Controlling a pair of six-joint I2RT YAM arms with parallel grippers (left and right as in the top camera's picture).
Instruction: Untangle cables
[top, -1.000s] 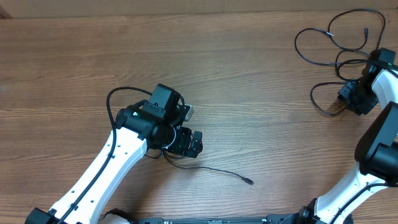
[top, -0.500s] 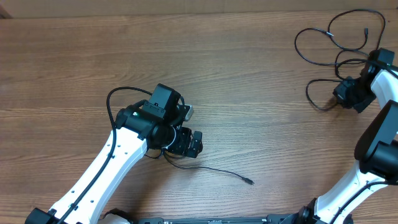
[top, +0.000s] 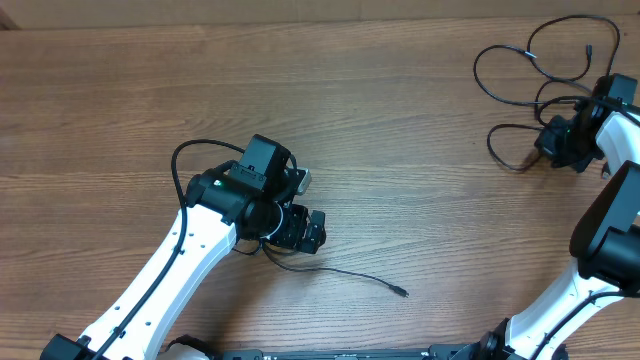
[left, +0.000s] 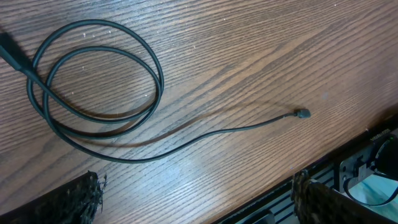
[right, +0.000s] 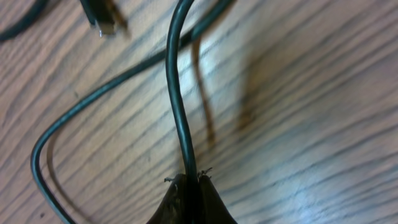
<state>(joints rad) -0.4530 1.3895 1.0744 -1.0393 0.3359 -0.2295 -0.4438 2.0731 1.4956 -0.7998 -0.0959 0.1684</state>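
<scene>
Several thin black cables (top: 476, 70) lie in loose loops at the far right of the table. My right gripper (top: 555, 142) is shut on one of these cords. In the right wrist view the held cable (right: 176, 93) rises straight out of the pinched fingertips (right: 205, 186), and a small plug (right: 99, 17) lies at the top left. Another cable (left: 96, 81) lies coiled in a double loop, with its tail ending in a small plug (left: 303, 114). My left gripper (left: 196, 205) hangs open above the wood near this cable (top: 345, 272), touching nothing.
The table's front edge (left: 351, 146) runs close to the left gripper, with the robot's frame beyond it. A thick black arm cable (top: 183, 158) arches beside the left wrist. The right arm (top: 610, 230) stands along the right edge.
The right gripper has closed on a cable and shifted slightly up and left, dragging the lower loop with it. The left arm has not moved.
</scene>
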